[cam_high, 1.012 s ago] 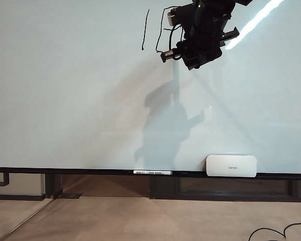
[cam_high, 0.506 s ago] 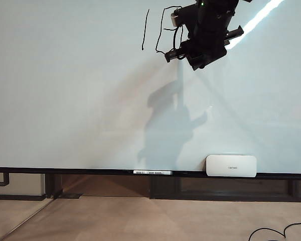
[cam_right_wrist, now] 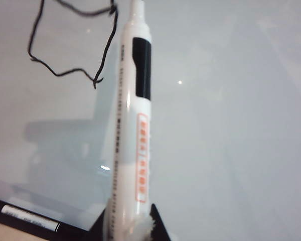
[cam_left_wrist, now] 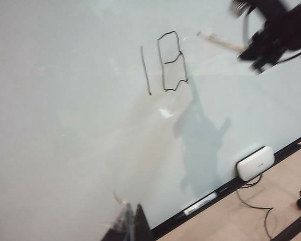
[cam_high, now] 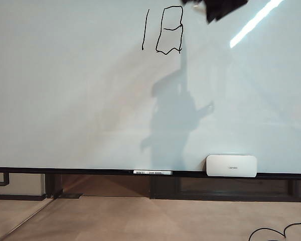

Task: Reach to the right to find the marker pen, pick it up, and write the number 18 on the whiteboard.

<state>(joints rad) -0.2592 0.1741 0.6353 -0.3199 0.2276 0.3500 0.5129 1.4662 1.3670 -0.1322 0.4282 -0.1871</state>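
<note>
Marker pen (cam_right_wrist: 133,125) clamped in right gripper (cam_high: 219,7) at whiteboard's (cam_high: 65,100) top edge.
Near: rail w/ eraser (cam_high: 231,165), barcode label (cam_high: 152,172). Far: number 18 (cam_high: 163,30) beside gripper; wide bare board below/left. Left gripper (cam_left_wrist: 129,226): can't tell.

On the dark rail at the bottom you have a white rounded-rectangle eraser (cam_high: 231,165) standing right of centre, with small grey lettering on its face. Left of it, well apart, a white barcode label lies flat along the same rail. Below the rail you see a beige floor (cam_high: 140,221), and a black cable (cam_high: 276,231) curls across it at the far right corner.
</note>
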